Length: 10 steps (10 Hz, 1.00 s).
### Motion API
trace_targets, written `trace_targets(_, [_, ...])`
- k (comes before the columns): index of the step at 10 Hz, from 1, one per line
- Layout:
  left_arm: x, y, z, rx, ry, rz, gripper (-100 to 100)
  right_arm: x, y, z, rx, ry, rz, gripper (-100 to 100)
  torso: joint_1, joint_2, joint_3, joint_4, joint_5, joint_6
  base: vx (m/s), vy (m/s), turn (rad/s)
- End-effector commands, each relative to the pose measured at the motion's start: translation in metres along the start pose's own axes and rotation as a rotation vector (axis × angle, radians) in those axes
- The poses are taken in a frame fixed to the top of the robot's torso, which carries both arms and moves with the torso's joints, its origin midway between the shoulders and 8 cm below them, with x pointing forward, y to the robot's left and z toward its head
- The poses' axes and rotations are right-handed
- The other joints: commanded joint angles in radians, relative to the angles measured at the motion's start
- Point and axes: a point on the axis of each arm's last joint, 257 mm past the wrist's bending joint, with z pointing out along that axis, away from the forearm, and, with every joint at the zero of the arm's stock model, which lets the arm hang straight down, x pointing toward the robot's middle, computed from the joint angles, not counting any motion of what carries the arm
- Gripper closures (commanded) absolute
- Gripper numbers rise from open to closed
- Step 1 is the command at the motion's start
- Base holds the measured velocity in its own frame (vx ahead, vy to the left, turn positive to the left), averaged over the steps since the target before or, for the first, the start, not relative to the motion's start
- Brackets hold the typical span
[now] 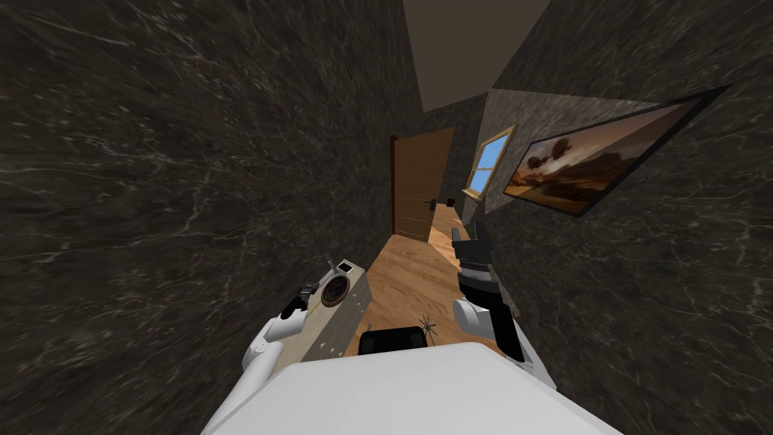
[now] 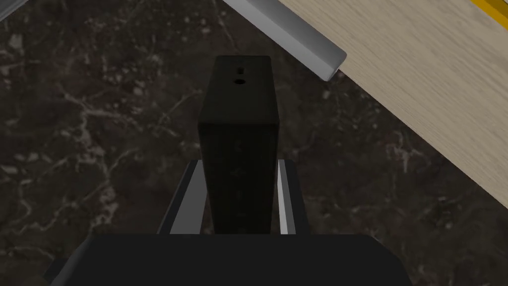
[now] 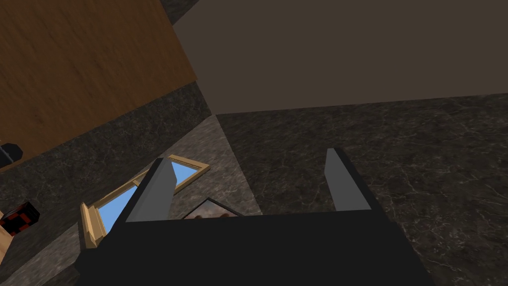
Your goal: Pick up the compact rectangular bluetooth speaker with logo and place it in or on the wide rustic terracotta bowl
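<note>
The left gripper (image 2: 238, 163) is clamping the bluetooth speaker (image 2: 240, 99), a plain black rectangular block. Its two fingers (image 2: 284, 198) are pressing against the block's long sides near its lower end. The rest of the speaker is standing out past the fingertips, and its far end face is showing a small round hole and a slot. No logo is readable on the dark surface.

Behind the held speaker a dark marbled wall (image 2: 99, 124) is showing. To one side of the gripper the pale wood of a cabinet (image 2: 421, 74) is crossing the corner of the left wrist view, with a grey bar (image 2: 297, 42) lying along its edge.

In the head view the left arm is reaching over the near end of that cabinet, which is standing against the wall. The terracotta bowl (image 1: 334, 291) is sitting on the cabinet top just beyond the gripper, brown and round, apart from the speaker. A small white box with a dark face (image 1: 345, 266) is sitting past the bowl, farther from the gripper.

The right gripper (image 3: 250, 156) is hanging off to the other side, raised above the wooden floor (image 1: 408, 279), with its fingers standing wide apart and nothing between them.
</note>
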Motion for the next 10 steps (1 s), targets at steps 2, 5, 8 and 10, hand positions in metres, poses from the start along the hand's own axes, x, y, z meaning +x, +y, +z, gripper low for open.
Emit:
trace_targets(2, [-0.002,-0.011,0.0,0.054,-0.011,0.031,100,0.0,0.0,0.0,0.0,0.0,0.0,0,0.0,0.0,0.0,0.0,0.0,-0.001,-0.016,0.013,-0.031])
trace_targets(5, [-0.003,-0.02,-0.001,0.108,-0.022,0.092,100,0.0,0.0,0.0,0.0,0.0,0.0,0,0.0,0.0,0.0,0.0,0.0,-0.001,-0.015,0.011,-0.052])
trace_targets(8, [-0.001,-0.028,-0.002,0.162,-0.031,0.151,100,0.0,0.0,0.0,0.0,0.0,0.0,0,0.0,0.0,0.0,0.0,0.0,-0.001,-0.012,0.011,-0.056])
trace_targets(10, [0.002,-0.033,-0.004,0.205,-0.035,0.208,100,0.0,0.0,0.0,0.0,0.0,0.0,0,-0.001,0.0,0.0,0.0,-0.001,-0.001,-0.016,0.012,-0.078])
